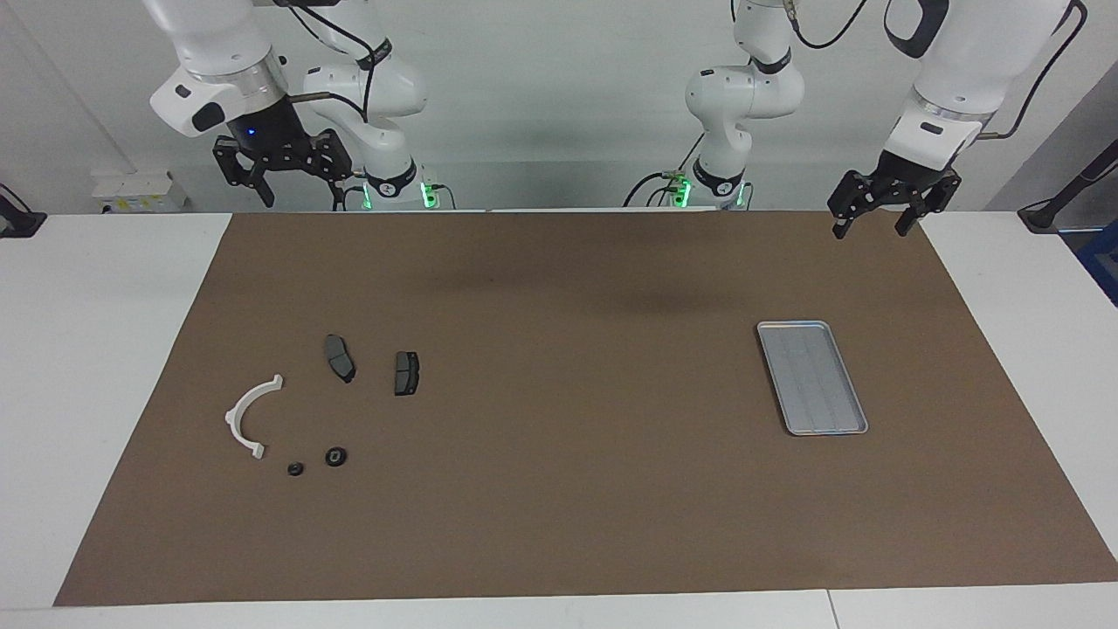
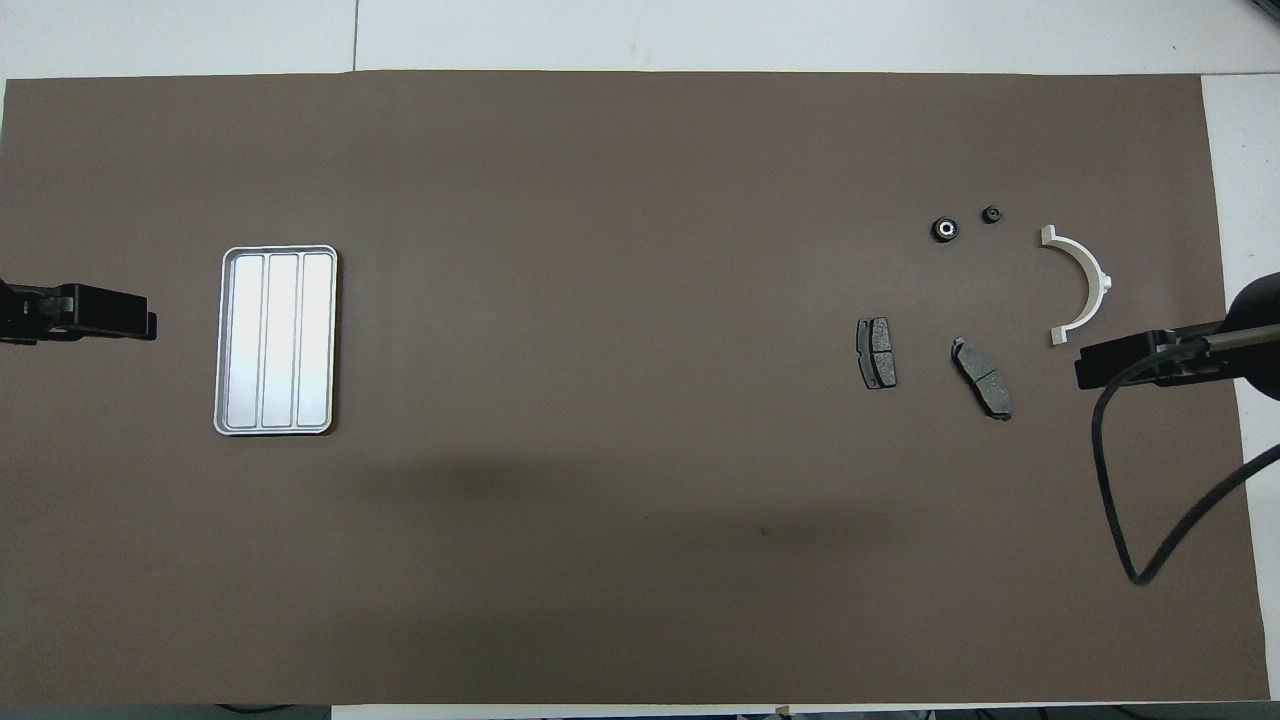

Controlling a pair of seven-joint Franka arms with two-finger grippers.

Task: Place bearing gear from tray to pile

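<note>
On the tray (image 1: 852, 430) (plain ribbed metal) no readable writing shows.

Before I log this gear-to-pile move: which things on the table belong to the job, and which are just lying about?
Job:
- tray, nothing in it
- bearing gear, already by the pile
- pile: white bracket, two brake pads

Lying about:
- smaller black part
- brown mat

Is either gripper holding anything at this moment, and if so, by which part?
Nothing is held. The left gripper and the right gripper are both open and empty, raised over the left and right ends of the mat; the tray is empty.
</note>
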